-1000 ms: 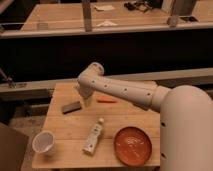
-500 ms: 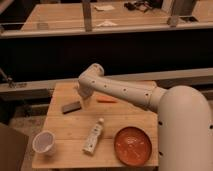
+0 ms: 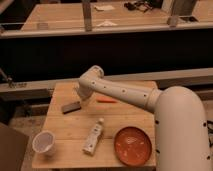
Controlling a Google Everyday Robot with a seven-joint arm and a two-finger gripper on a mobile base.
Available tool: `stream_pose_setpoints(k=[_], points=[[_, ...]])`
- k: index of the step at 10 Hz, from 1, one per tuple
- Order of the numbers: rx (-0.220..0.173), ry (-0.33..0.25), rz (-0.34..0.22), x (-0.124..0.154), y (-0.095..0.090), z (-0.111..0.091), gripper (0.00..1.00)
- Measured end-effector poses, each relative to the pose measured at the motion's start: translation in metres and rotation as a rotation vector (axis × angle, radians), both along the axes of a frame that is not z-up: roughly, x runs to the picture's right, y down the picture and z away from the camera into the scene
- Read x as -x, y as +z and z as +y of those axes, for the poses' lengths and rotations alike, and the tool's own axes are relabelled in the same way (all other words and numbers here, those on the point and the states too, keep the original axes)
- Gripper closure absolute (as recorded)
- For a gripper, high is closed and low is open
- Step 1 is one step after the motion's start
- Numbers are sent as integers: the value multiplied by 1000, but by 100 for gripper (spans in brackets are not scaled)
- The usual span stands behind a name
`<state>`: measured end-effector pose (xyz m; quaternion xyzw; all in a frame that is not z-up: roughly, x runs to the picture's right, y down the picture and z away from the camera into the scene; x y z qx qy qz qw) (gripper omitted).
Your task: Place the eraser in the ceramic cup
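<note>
Hanging low over the table, the gripper has its jaws spread wide and holds nothing. Just beside it, down and to the left, the eraser lies flat on the wood. Well away from the gripper, at the near left corner, stands the ceramic cup, upright. A thin orange stick lies near the gripper's right.

Dim, warm amber light; soft shadow under the end effector just beside the eraser.
</note>
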<state>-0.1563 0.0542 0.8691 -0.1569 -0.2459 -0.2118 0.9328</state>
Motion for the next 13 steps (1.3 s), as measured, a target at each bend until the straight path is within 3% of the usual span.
stream_pose_setpoints(k=[13], points=[[64, 11, -10, 32, 21, 3, 20]])
